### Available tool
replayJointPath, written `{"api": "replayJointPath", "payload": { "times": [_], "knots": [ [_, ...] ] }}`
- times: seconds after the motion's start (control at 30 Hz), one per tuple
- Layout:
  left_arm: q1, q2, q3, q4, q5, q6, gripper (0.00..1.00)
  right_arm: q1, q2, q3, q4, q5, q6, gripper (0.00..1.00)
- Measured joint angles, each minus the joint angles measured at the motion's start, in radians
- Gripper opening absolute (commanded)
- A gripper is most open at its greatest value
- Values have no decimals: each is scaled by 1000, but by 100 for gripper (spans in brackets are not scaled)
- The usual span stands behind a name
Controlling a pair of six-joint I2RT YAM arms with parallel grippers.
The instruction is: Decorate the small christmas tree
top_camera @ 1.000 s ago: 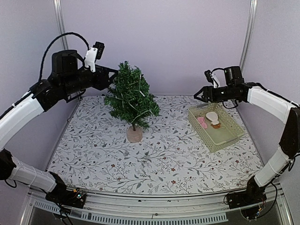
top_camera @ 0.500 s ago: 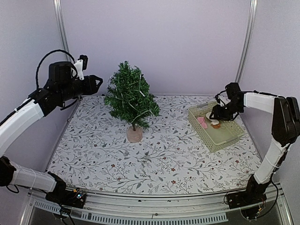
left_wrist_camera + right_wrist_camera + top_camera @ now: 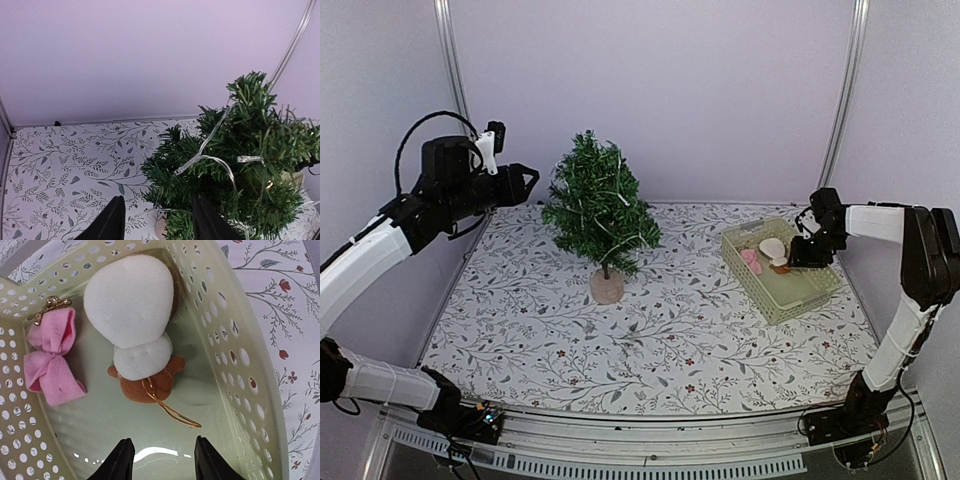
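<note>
Pale lilac walls close in a leaf-printed tabletop [image 3: 650,340], where the small christmas tree [image 3: 600,215] stands upright on its round base, left of centre toward the back, with a clear light string [image 3: 210,159] draped through its branches. The left gripper [image 3: 157,222] hovers beside the tree's upper branches, its fingers parted with nothing between them. The right gripper [image 3: 161,462] hangs over the pale green perforated basket [image 3: 805,298] at the right, likewise parted and empty, near a pink bow [image 3: 50,357] and a white-and-brown plush ornament [image 3: 132,315].
</note>
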State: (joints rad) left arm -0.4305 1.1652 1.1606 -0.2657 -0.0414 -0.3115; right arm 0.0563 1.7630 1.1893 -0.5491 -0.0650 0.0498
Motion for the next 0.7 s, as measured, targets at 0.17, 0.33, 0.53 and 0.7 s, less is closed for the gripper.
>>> {"api": "replayJointPath", "payload": {
  "times": [0.17,0.33,0.53,0.7],
  "knots": [
    [0,0,-16,15,6,0,47,0,16,0,25,51,-24,45],
    [0,0,-19,22,7,1,47,0,52,0,35,73,-39,45],
    [0,0,-23,29,8,3,47,0,93,0,42,98,-70,35],
    [0,0,-34,30,9,6,47,0,97,-2,54,97,-88,22]
  ]
}}
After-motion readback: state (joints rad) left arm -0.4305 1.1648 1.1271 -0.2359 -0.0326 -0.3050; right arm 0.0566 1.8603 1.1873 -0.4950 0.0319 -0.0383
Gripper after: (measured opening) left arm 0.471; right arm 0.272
